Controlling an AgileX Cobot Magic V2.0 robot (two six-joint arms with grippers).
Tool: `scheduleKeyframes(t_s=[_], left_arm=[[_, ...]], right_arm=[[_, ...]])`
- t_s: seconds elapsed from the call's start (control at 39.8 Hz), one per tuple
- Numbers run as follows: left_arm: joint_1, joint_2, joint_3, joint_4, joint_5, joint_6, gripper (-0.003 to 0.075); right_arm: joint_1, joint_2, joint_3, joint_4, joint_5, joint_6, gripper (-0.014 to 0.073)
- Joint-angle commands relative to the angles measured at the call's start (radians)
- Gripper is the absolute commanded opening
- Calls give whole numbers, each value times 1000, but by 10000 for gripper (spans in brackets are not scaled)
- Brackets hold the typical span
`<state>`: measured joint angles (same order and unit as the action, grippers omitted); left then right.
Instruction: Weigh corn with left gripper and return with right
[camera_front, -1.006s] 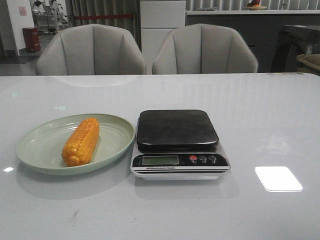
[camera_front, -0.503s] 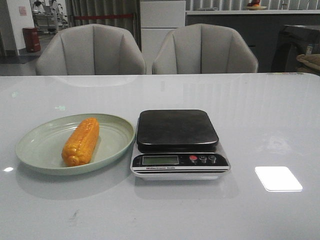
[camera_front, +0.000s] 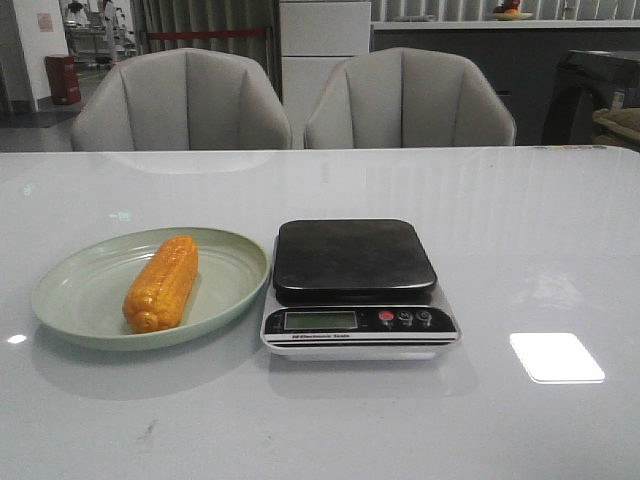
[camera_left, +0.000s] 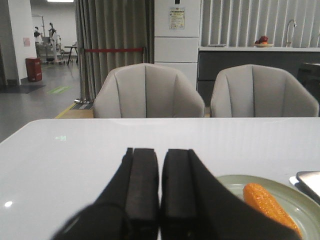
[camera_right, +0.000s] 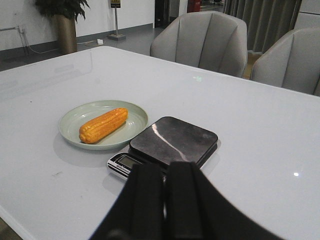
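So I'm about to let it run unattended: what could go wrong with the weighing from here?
The corn is round and lies loose on the green plate, so it may roll away as the left tool, now shut, closes on it. The plate rim sits right beside the kitchen scale; a low carry could clip either one. On the flat scale platform the cob could roll off.

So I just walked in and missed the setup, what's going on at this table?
Nothing is being handled yet. The corn lies on the green plate, beside an empty kitchen scale. Neither arm shows in the front view. The left pincer and right pincer are both shut, back from the items and holding nothing, so weighing hasn't started.
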<state>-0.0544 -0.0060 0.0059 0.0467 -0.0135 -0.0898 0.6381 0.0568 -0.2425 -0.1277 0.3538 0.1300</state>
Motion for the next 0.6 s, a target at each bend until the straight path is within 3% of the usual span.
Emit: scheduleKeyframes(t_s=[0.0, 0.58], left_arm=[[5, -23, 31, -10, -34, -2, 113], [5, -21, 31, -10, -21, -5, 113]], right_arm=[[-6, 10, -25, -17, -80, -10, 167], [-6, 10, -25, -17, -80, -10, 167]])
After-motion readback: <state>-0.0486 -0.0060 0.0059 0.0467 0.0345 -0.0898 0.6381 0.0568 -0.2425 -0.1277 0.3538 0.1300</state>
